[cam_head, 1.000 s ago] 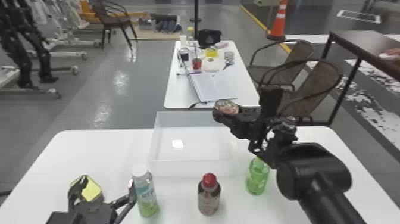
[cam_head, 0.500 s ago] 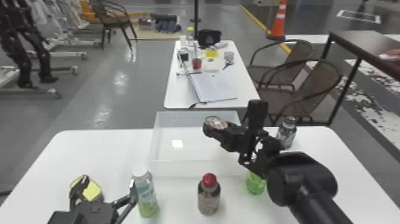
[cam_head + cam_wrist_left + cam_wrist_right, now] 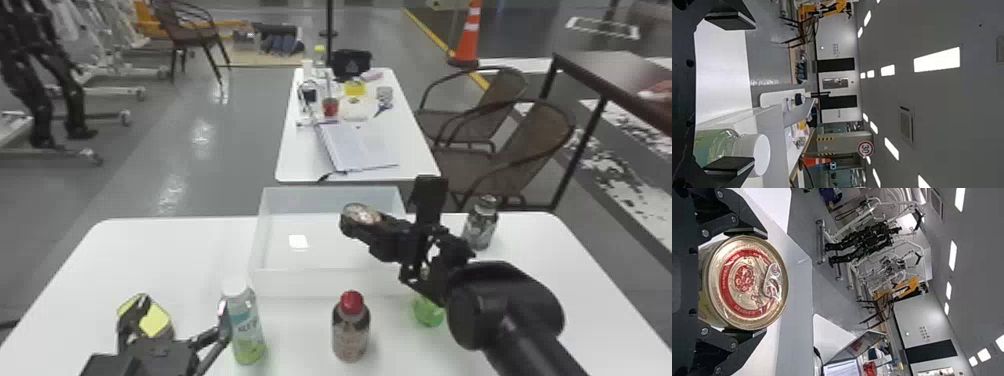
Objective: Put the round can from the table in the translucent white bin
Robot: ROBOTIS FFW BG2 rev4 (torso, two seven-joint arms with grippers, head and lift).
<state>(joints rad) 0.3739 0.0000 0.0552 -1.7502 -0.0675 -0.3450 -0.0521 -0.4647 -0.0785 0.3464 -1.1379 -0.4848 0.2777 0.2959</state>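
Observation:
In the head view my right gripper is above the right part of the translucent white bin, with the round can between its fingers. The right wrist view shows the can's gold and red lid clasped by the right gripper from two sides. At the front left of the table my left gripper stands open between a yellow-topped item and a white-capped bottle. In the left wrist view, the left gripper has its fingers wide apart, one overlapping the bottle's white cap.
A white-capped bottle and a red-capped bottle stand in front of the bin. A green bottle is partly under the right arm. One dark bottle stands at the back right, and a yellow-topped item lies left.
The right arm has carried the can leftward and slightly down, from the bin's right side to over it; the dark bottle behind has come into view. The left arm has kept still.

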